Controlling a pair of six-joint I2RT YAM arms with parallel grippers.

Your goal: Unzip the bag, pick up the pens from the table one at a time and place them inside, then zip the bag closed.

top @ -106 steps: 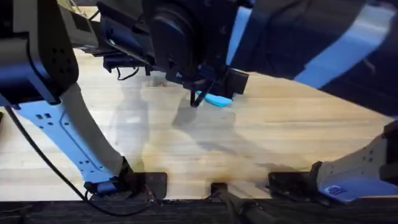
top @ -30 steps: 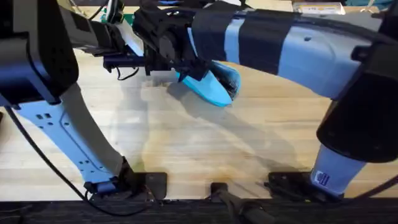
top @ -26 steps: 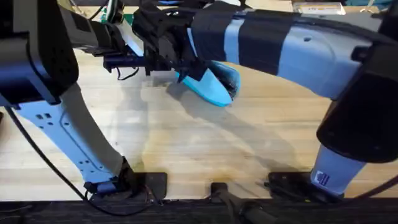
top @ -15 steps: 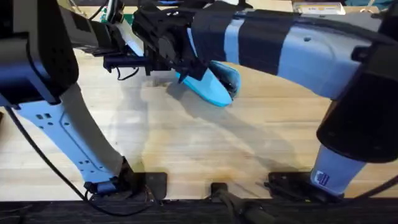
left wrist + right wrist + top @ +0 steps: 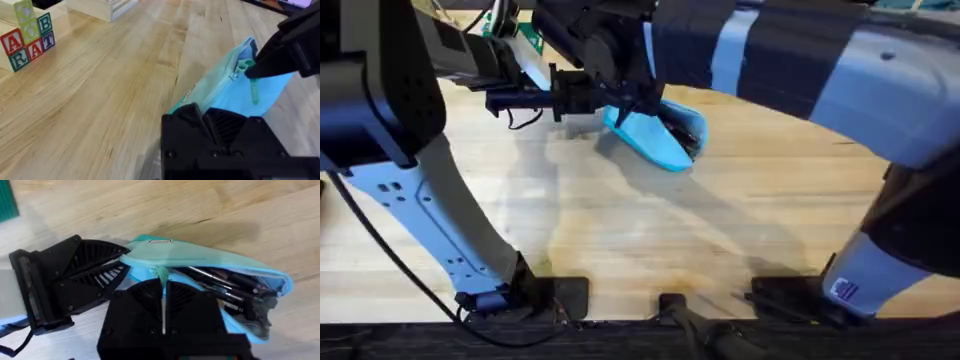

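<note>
Bag (image 5: 658, 140) lying toward the table's (image 5: 740, 230) far edge, midway across, long axis slanting from far-left to near-right, mouth gaping at the near-right end with pens (image 5: 225, 287) inside. Right gripper (image 5: 163, 300) clenched on the zipper pull (image 5: 246, 64) at the bag's left end — left gripper (image 5: 220, 125) clamping the fabric just beside it. Likely closing stroke: along that axis toward the near-right, over bare wood — plenty of room.

Light-blue bag (image 5: 658, 143), dark pens (image 5: 227, 286), pale wood-grain table (image 5: 720, 240)
</note>
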